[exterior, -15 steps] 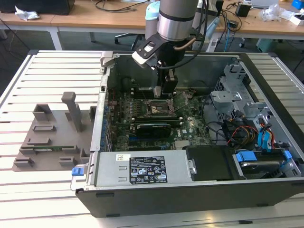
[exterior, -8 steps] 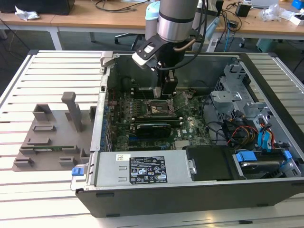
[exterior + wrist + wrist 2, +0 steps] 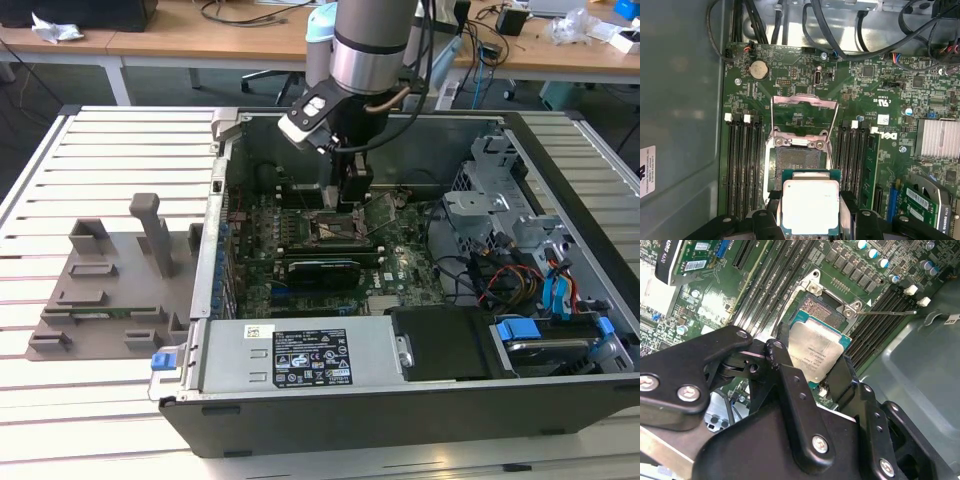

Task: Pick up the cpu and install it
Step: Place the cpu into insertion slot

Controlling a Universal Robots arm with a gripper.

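The cpu (image 3: 817,352), a flat square chip with a pale silver top, sits between two black fingers (image 3: 785,371), and my gripper (image 3: 812,360) is shut on it by its edges. In the first wrist view the cpu (image 3: 810,206) hovers over the near edge of the open socket (image 3: 796,161), partly covering it. The socket's metal load plate (image 3: 802,107) is flipped up and away. In the exterior view my gripper (image 3: 352,197) reaches down into the open computer case, just above the socket (image 3: 335,228) on the green motherboard (image 3: 400,250).
Black memory slots (image 3: 745,165) flank the socket on both sides. A long black card (image 3: 320,268) lies just in front of it, with the power supply (image 3: 300,355) nearer still. Drive bays and cables (image 3: 520,250) fill the case's right. A grey fixture (image 3: 110,270) stands outside, left.
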